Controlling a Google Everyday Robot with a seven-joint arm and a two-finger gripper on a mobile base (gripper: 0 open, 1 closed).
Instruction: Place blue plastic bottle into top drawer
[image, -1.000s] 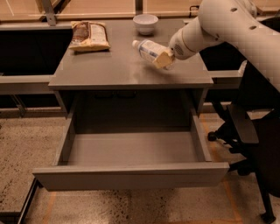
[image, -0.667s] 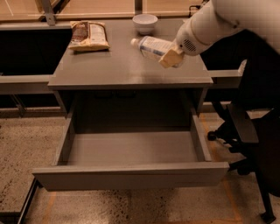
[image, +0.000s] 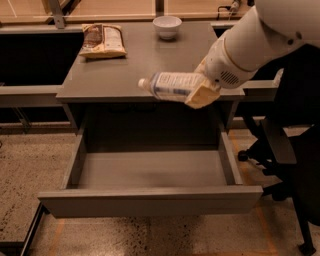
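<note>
The blue plastic bottle (image: 172, 86) is pale and translucent with a bluish-white label and its cap pointing left. It lies sideways in the air, held over the front edge of the grey desk (image: 125, 70). My gripper (image: 200, 90) is shut on the bottle's right end; one tan finger (image: 201, 95) shows in front of it. The top drawer (image: 150, 200) stands pulled open below and is empty inside. The bottle hangs above the drawer's back part.
A brown snack bag (image: 102, 40) lies at the desk's back left. A white bowl (image: 167, 26) stands at the back middle. A black office chair (image: 290, 150) stands to the right of the drawer. The speckled floor (image: 30, 160) lies left.
My arm has carried the bottle from over the desk's back right forward, to above the desk's front edge and the open drawer. The camera view has not shifted.
</note>
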